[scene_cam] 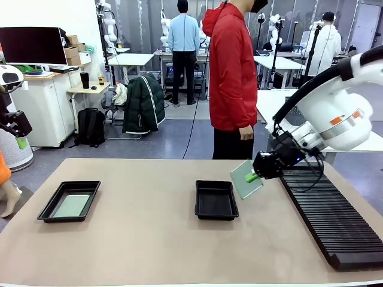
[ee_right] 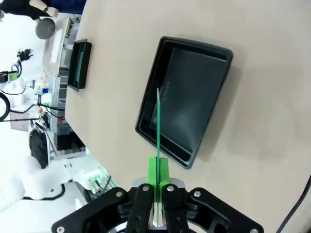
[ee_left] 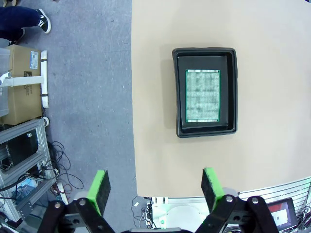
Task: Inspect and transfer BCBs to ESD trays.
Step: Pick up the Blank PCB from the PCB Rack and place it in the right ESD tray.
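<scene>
My right gripper (scene_cam: 254, 176) is shut on a pale green BCB (scene_cam: 246, 179) and holds it tilted in the air just right of the middle ESD tray (scene_cam: 216, 200), whose floor is bare. In the right wrist view the BCB (ee_right: 158, 127) shows edge-on between the fingers (ee_right: 164, 172), above that tray (ee_right: 183, 107). The left ESD tray (scene_cam: 69, 201) holds another BCB (scene_cam: 72, 205) lying flat. From high above, my left gripper (ee_left: 155, 189) stands open over the table's edge, looking down on that tray (ee_left: 206, 92) and its BCB (ee_left: 202, 95).
A long black ribbed rack (scene_cam: 332, 215) runs along the table's right side. A person in a red jacket (scene_cam: 232, 72) stands at the far side. The tan table (scene_cam: 143, 239) has free room between and in front of the trays.
</scene>
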